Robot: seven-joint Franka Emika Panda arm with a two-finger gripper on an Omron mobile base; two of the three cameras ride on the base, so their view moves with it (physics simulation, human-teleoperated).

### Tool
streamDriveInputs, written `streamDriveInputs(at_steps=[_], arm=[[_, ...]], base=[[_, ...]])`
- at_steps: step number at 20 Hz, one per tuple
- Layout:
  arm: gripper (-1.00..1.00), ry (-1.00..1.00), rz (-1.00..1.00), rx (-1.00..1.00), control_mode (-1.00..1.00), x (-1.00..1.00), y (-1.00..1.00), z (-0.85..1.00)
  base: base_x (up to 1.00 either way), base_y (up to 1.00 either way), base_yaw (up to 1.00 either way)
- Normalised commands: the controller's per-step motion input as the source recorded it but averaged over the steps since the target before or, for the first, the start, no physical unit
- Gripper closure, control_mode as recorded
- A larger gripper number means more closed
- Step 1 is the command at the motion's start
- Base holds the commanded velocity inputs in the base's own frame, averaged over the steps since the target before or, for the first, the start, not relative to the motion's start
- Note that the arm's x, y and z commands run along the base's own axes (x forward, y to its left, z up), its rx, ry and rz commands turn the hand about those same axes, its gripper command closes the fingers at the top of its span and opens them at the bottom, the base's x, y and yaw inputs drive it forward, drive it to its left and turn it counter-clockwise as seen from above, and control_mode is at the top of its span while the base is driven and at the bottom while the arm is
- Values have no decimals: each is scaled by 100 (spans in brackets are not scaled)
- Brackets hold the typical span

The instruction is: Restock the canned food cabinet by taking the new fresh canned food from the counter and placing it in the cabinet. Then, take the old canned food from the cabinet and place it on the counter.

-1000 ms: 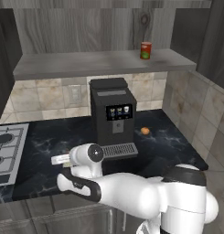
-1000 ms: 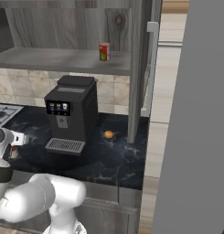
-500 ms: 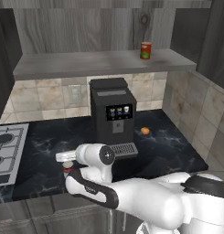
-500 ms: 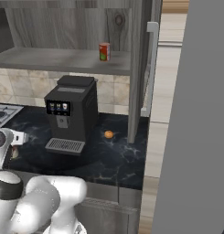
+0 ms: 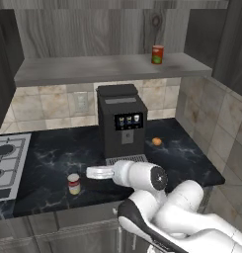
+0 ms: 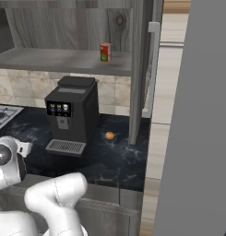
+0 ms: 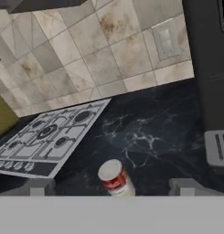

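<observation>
the old canned food (image 5: 73,184), a small cylindrical can red on top and cream-white below, stands upright on the counter (image 5: 53,148), the long black marble-look worktop with thin white veins, near its front edge and toward the end where the white gas hob (image 5: 6,158) sits. from the hand camera i see it (image 7: 115,178) low in the middle, its pale lid tilted in the frame, lying between my two finger tips (image 7: 40,186) with clear space on either side; nothing touches it. the gripper (image 5: 93,173) hangs just beside the can in the left base camera, a little above it and on the coffee machine's side, its jaws spread wide and holding nothing. the new fresh canned food (image 5: 157,54), a small can with a red-orange label and a green band, stands upright on the shelf of the cabinet (image 5: 107,69), the wide open grey wood-grain unit, toward its right end and near the back. a tall black coffee machine (image 5: 120,123) stands at the back of the counter, and a small orange round thing (image 5: 156,141) lies on the counter just to its right.
</observation>
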Motion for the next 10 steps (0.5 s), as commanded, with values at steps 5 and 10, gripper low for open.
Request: streamDriveInputs(at_steps=[5,10], arm=[[-100,21,-13,0,-100,-100,-66,100],[-100,22,-11,-2,-100,-100,-56,100]], base=[[0,0,0],[0,0,0]])
